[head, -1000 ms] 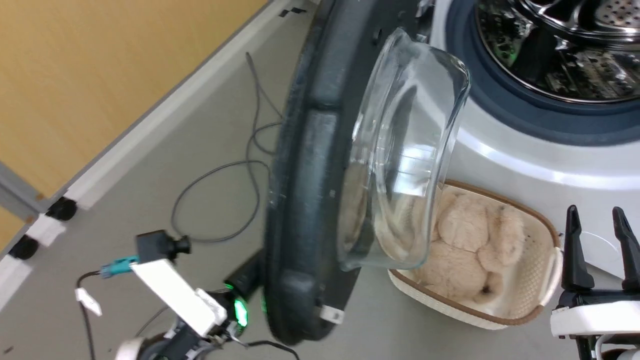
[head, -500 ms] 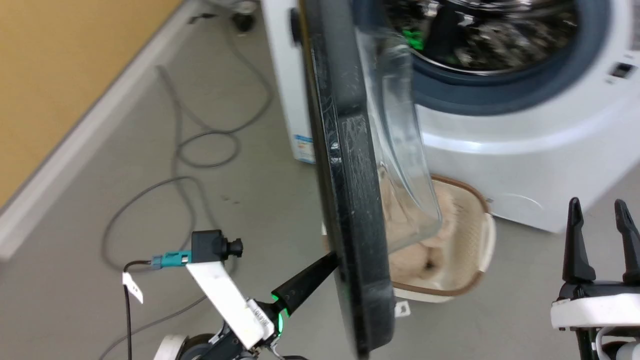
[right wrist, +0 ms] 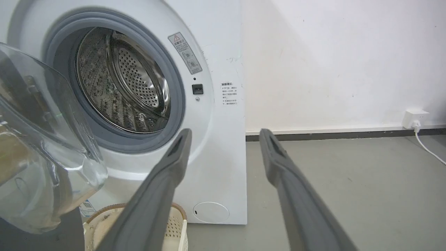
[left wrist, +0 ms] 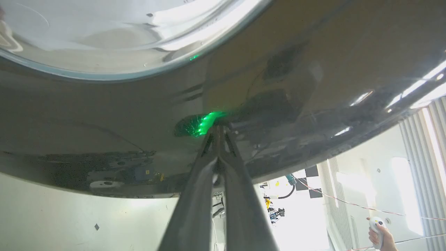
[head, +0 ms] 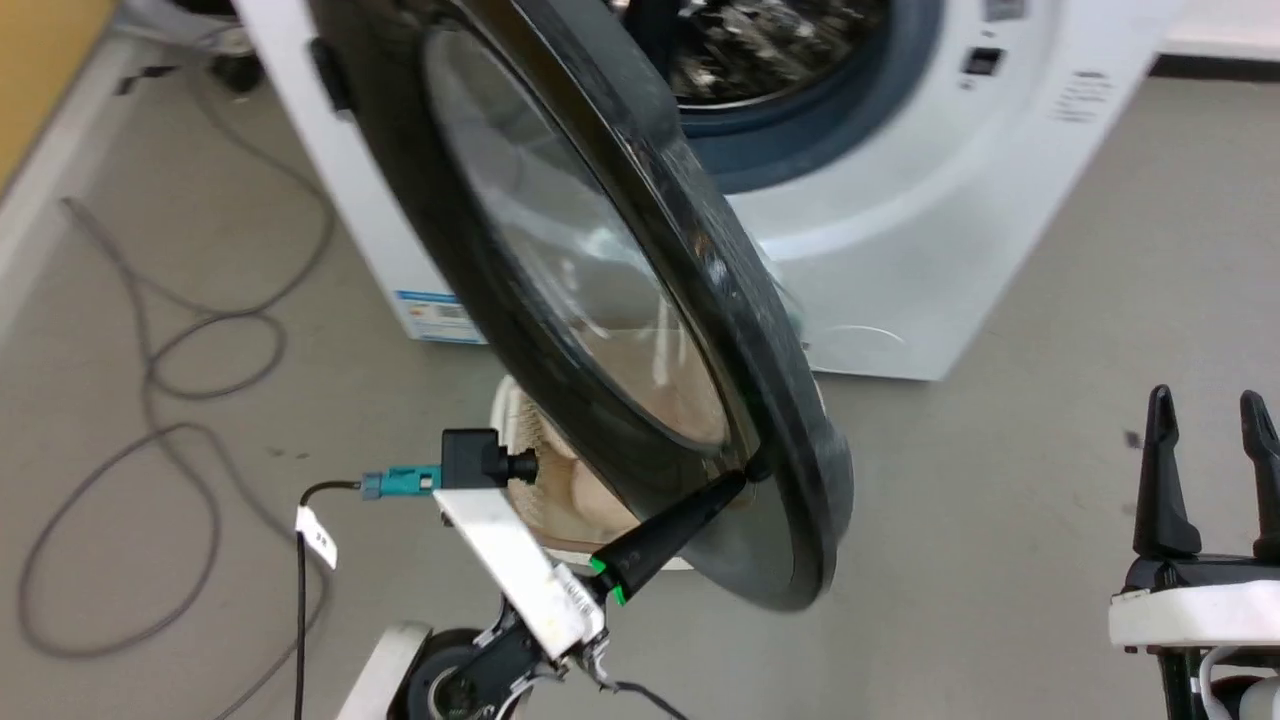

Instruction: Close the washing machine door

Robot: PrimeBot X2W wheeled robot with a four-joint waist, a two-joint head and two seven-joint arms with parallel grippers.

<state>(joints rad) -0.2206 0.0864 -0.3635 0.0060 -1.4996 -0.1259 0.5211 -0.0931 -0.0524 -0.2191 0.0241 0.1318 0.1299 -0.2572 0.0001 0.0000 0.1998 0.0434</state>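
Washing machine door [head: 560,250] | left end effector [head: 742,476] together (touching door) | right end effector [head: 1207,400] apart

My head looks down on the washing machine door [head: 560,260]; both wrists share it, left one very near

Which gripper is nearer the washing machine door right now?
Left. The left gripper, jaws shut, touches the washing machine door on its glossy outer face near the lower rim. The right gripper, jaws open, sits off to the right, clear of it.
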